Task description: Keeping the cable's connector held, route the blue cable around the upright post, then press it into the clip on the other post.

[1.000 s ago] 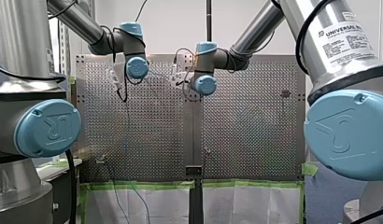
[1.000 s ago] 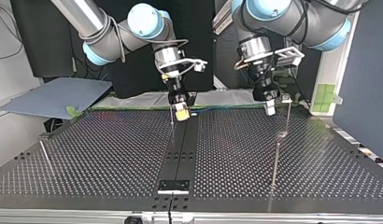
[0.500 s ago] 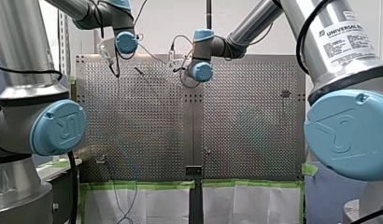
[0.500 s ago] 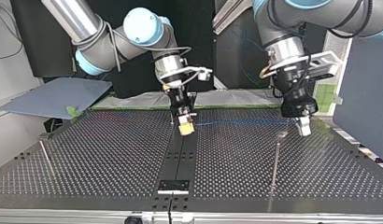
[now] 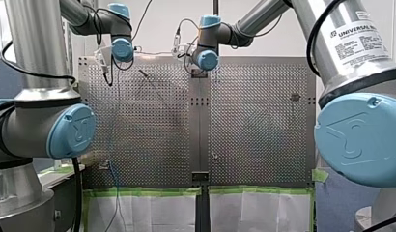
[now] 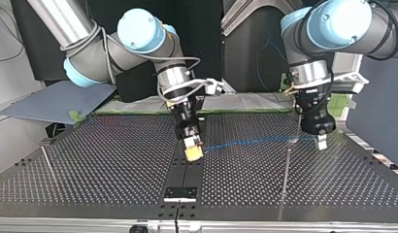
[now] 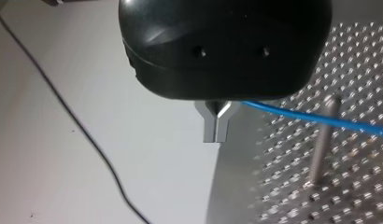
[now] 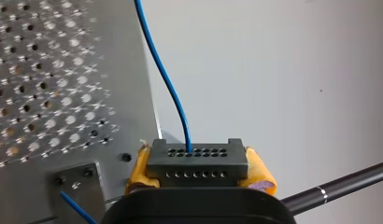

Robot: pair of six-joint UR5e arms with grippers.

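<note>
Right end effector (image 8: pixel 199 173) pinching connector (image 8: pixel 197 156), only wrist view shows it

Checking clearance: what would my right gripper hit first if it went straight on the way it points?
Likely the dark middle strip just under the right gripper, which tilts down; depth is unclear.

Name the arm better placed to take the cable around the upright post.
Left. My left gripper grips the blue cable close beside the upright post, while my right gripper is shut on the connector, which has to stay held.
</note>
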